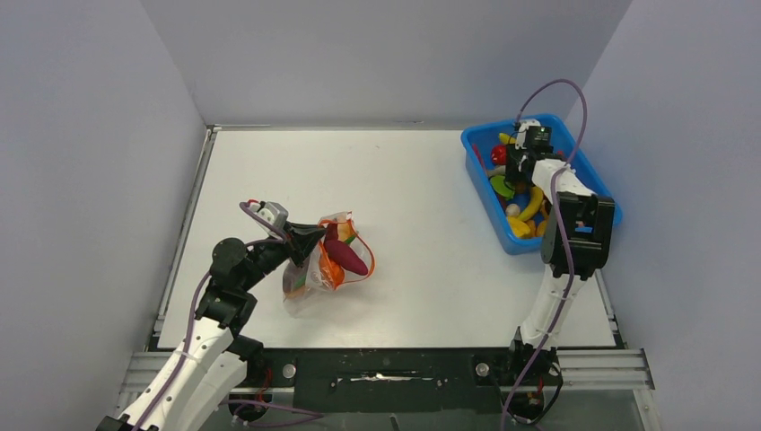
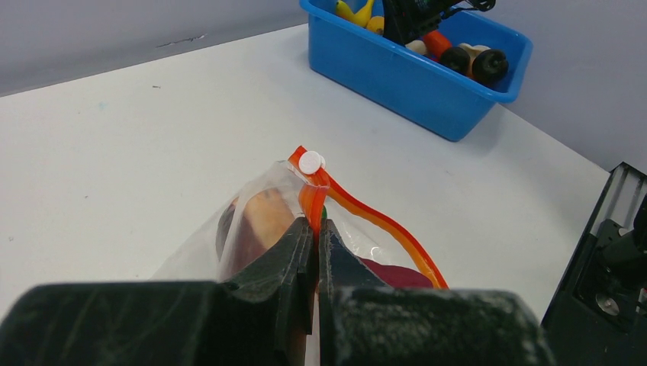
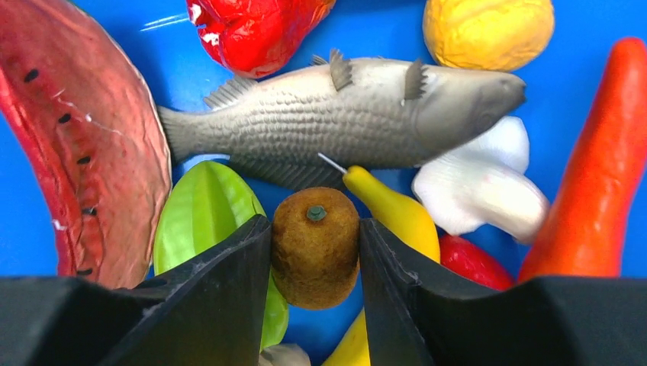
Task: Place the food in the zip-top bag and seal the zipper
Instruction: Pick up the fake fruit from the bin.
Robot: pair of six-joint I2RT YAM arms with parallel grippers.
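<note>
My L gripper (image 2: 315,229) is pinched on the zipper (image 2: 366,217) at the bag (image 2: 252,221) mouth, mid-table; R gripper (image 3: 314,223) sits in the tray (image 3: 381,30), clamping a kiwi (image 3: 315,263) btwn its fingers

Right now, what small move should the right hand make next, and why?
Probably lift the kiwi out of the tray. The fingers of the right hand sit against both sides of it in the blue tray, already closed on it. The left hand pinches the zipper, holding the bag.
</note>
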